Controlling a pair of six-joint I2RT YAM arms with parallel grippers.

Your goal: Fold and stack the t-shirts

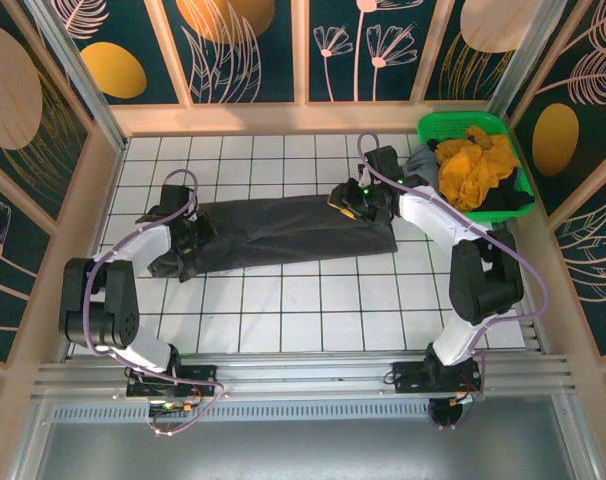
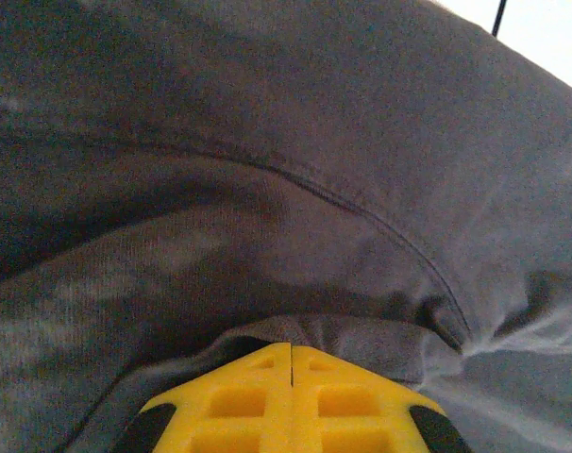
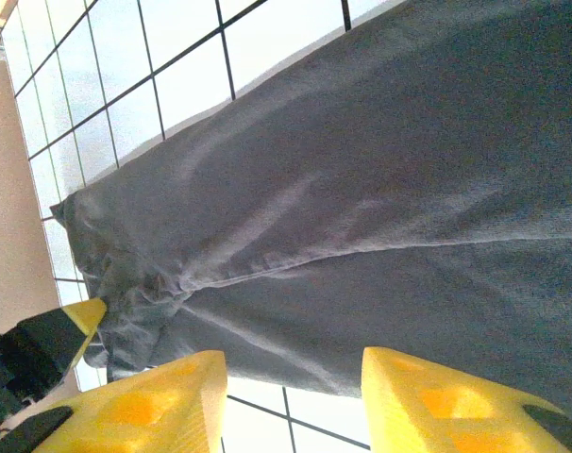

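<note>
Left wrist: soft charcoal trousers, seamed, creased.

A white tiled surface with dark grid lines fills the middle of the top view. Dark teal wall panels painted with pale leaves and ochre ovals enclose it, framed in light wooden battens. A ribbed aluminium rail crosses the bottom.

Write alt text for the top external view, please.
A dark charcoal-grey pair of trousers lies stretched across a white tiled table, the left gripper at its left end, the right gripper at its right. A green basket holding a mustard-yellow shirt sits far right.
</note>
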